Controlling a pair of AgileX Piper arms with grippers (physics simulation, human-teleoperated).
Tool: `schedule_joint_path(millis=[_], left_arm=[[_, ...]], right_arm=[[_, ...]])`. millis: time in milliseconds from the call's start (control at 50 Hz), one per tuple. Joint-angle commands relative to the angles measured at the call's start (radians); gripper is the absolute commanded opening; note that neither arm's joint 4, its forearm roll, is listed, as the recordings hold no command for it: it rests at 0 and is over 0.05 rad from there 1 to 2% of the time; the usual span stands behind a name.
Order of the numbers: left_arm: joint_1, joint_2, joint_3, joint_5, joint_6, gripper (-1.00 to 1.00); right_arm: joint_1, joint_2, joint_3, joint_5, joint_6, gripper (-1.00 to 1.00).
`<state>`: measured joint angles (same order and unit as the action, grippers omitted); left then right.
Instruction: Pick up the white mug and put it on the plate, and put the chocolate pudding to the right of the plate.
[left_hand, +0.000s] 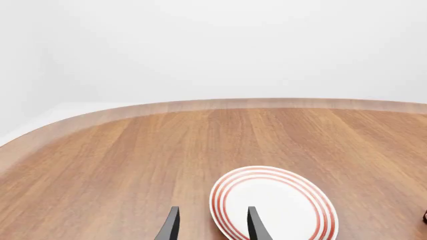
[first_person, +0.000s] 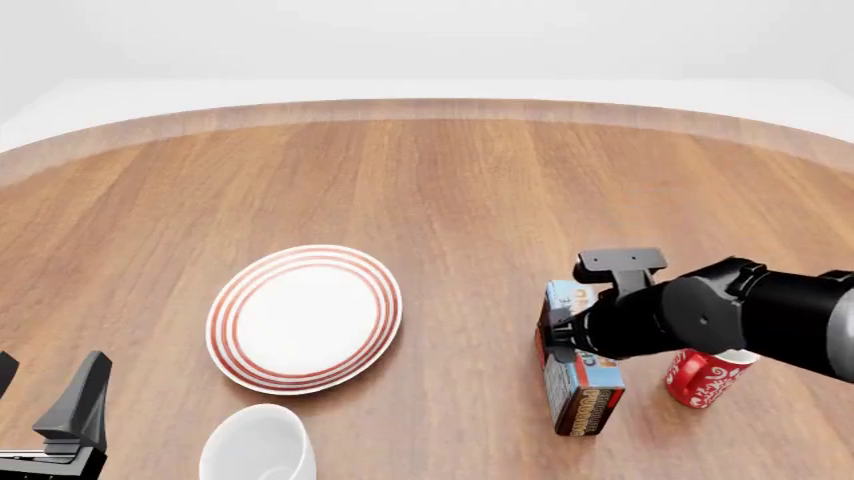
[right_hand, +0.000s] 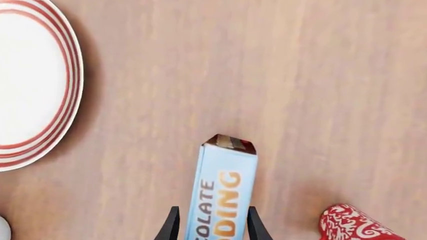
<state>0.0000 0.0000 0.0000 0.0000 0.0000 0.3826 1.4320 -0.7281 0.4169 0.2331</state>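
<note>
Chocolate pudding (first_person: 582, 385) pinched lengthwise in right gripper (right_hand: 211, 225), right of plate (first_person: 304, 317).
Red mug (first_person: 707, 377) just beside; left gripper (left_hand: 211, 227) spread; white mug (first_person: 258, 444) near plate.

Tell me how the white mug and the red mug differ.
The white mug is plain and unpatterned; the red mug carries white swirls. The white mug stands just near of the plate, close to the left pincer; the red mug stands far to the right, beside the chocolate pudding and partly hidden by the right arm. Both stand on the table.
</note>
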Motion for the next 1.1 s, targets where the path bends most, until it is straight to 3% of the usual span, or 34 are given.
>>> schedule_joint_path(millis=[20, 280, 300, 480, 500, 640, 800, 1100], left_arm=[[0.0, 0.0, 0.0, 0.0, 0.0, 1.0], [0.0, 0.0, 0.0, 0.0, 0.0, 1.0], [0.0, 0.0, 0.0, 0.0, 0.0, 1.0], [0.0, 0.0, 0.0, 0.0, 0.0, 1.0], [0.0, 0.0, 0.0, 0.0, 0.0, 1.0], [0.0, 0.0, 0.0, 0.0, 0.0, 1.0], [0.0, 0.0, 0.0, 0.0, 0.0, 1.0], [0.0, 0.0, 0.0, 0.0, 0.0, 1.0]], right_arm=[[0.005, 0.026, 0.01, -0.022, 0.009, 1.0], [-0.002, 0.064, 0.022, -0.049, -0.001, 1.0], [0.001, 0.064, 0.022, -0.049, -0.004, -1.0], [-0.018, 0.042, 0.015, -0.038, -0.034, -1.0], [-0.051, 0.03, 0.008, -0.037, -0.07, -1.0], [-0.043, 0.013, -0.004, -0.024, -0.075, -1.0], [-0.036, -0.006, -0.019, -0.007, -0.074, -1.0], [0.019, -0.035, -0.077, 0.033, -0.021, -1.0]])
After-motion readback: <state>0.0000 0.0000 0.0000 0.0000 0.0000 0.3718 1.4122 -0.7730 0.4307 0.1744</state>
